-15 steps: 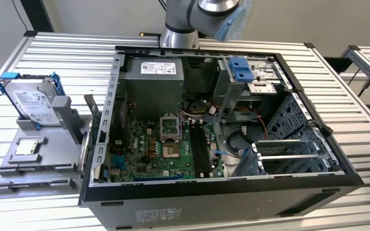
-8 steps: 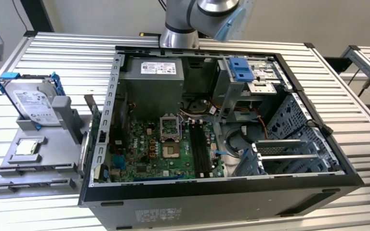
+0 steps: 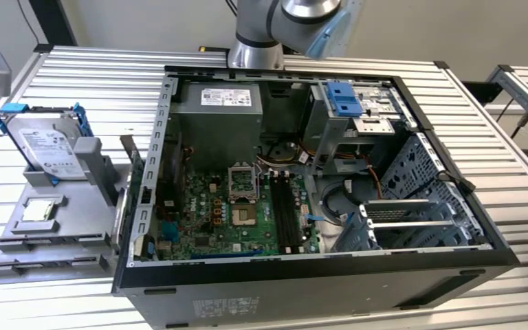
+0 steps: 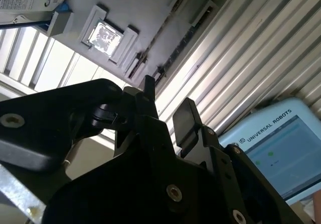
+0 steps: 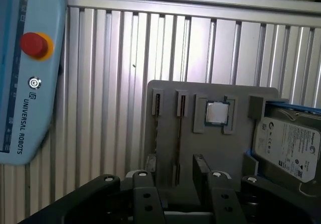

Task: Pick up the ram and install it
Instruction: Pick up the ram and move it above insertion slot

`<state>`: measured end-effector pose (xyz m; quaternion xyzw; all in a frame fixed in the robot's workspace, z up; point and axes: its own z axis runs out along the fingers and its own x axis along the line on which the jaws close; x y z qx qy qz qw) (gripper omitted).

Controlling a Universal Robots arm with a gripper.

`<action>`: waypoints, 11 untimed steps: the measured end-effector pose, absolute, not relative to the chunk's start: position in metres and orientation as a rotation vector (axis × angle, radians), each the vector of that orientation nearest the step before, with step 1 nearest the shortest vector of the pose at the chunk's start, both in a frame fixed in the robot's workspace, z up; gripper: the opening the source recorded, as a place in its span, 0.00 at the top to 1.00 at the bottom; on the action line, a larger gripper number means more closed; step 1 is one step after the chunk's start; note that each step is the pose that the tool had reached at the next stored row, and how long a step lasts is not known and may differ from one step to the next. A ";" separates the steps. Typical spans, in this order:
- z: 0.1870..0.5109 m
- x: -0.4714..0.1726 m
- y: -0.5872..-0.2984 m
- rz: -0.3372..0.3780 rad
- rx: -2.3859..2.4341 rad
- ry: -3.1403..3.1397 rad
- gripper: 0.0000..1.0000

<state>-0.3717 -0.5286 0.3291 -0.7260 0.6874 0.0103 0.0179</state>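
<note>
My gripper (image 5: pixel 174 159) hangs open over the grey parts fixture (image 5: pixel 241 103), with nothing between its fingers. In the second wrist view the gripper (image 4: pixel 168 91) shows the same gap. A thin dark edge in one long slot of the fixture looks like the ram (image 5: pixel 177 143), standing on edge and mostly sunk in; that edge (image 4: pixel 154 43) also shows in the second wrist view. In the first wrist view the slot runs between my two fingers. The exterior view has the fixture (image 3: pixel 7 237) at its left, beside the open computer case (image 3: pixel 447 206) with the green motherboard (image 3: pixel 209 213) and its black memory slots (image 3: pixel 287 206).
A silver hard drive (image 3: pixel 49 144) with blue brackets stands at the fixture's far end, and a processor chip (image 3: pixel 39 210) lies mid-fixture. A pale blue teach pendant (image 5: pixel 25 68) with a red button lies on the ribbed aluminium table (image 3: pixel 99 75). The arm (image 3: pixel 264 34) rises behind the case.
</note>
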 end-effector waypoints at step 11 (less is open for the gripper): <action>0.312 -0.372 -0.533 0.034 -2.244 2.148 0.00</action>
